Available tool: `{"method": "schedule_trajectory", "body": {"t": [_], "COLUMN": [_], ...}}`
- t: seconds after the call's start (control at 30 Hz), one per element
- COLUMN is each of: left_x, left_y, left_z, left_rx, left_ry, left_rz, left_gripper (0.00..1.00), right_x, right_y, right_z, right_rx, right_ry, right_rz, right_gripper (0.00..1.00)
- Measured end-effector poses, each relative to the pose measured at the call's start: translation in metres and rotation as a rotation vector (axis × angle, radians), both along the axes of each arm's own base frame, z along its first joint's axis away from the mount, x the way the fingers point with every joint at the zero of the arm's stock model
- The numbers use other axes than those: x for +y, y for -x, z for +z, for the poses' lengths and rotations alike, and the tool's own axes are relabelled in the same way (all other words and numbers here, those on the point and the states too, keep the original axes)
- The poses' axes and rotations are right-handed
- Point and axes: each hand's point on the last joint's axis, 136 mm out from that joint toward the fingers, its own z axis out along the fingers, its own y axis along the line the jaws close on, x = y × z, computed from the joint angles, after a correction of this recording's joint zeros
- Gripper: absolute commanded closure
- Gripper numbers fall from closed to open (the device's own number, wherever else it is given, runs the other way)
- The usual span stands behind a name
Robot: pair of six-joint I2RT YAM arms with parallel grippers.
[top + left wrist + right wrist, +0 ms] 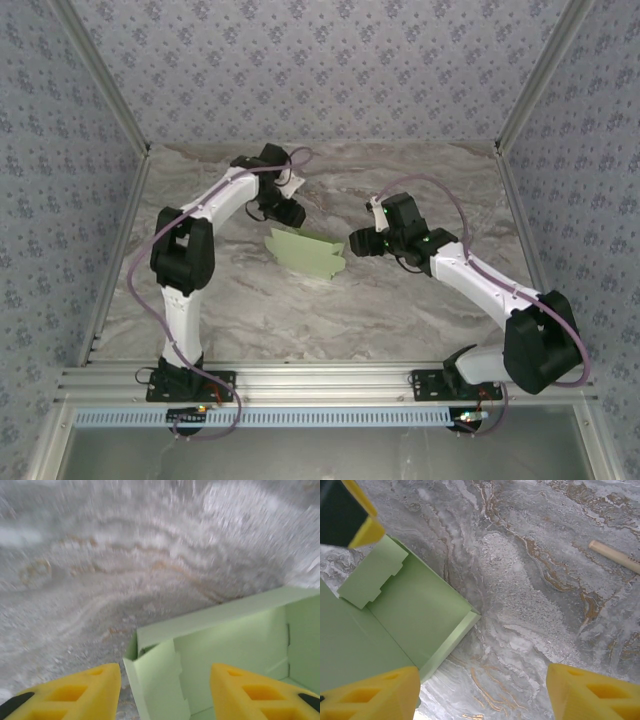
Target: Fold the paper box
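Observation:
The paper box (306, 252), pale green card with its flaps partly raised, lies on the marble table between both arms. My left gripper (290, 213) hovers at its far left corner. In the left wrist view, that gripper (165, 696) is open, with an upright side flap (157, 680) standing between the yellow fingers (75, 692) and touching neither. My right gripper (357, 243) sits at the box's right end. It (482, 696) is open over bare marble, with the box (395, 615) beside its left finger (370, 695).
A thin tan stick (615, 556) lies on the marble table (420, 300) off to the right in the right wrist view. Patterned walls (60, 150) enclose the table on three sides. A metal rail (320, 380) runs along the near edge.

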Motion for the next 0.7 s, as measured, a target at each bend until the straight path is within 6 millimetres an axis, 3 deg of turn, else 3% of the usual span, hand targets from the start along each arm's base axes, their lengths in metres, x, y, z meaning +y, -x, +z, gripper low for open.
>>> {"method": "schedule_trajectory", "body": {"t": [0.17, 0.33, 0.4, 0.47, 0.57, 0.7], "left_x": [0.012, 0.075, 0.103, 0.116, 0.122, 0.130], "left_y": [-0.015, -0.003, 0.011, 0.026, 0.050, 0.085], "left_z": [0.026, 0.068, 0.085, 0.094, 0.083, 0.032], "left_rx": [-0.116, -0.294, -0.381, -0.443, -0.469, -0.389], "left_ry": [0.012, 0.046, 0.066, 0.102, 0.153, 0.141], "left_rz": [0.061, 0.278, 0.388, 0.459, 0.531, 0.597], "left_gripper": [0.47, 0.47, 0.47, 0.47, 0.48, 0.49], "right_x": [-0.011, -0.028, -0.024, -0.015, 0.000, 0.021], "right_y": [-0.007, -0.025, -0.034, -0.043, -0.059, -0.087], "right_z": [-0.001, -0.020, -0.033, -0.045, -0.057, -0.060], "right_rx": [0.007, 0.062, 0.098, 0.127, 0.151, 0.144], "right_ry": [-0.004, 0.010, 0.025, 0.041, 0.077, 0.103], "right_rz": [-0.045, -0.124, -0.125, -0.115, -0.095, -0.070], "right_gripper": [0.30, 0.30, 0.32, 0.33, 0.35, 0.37]}}
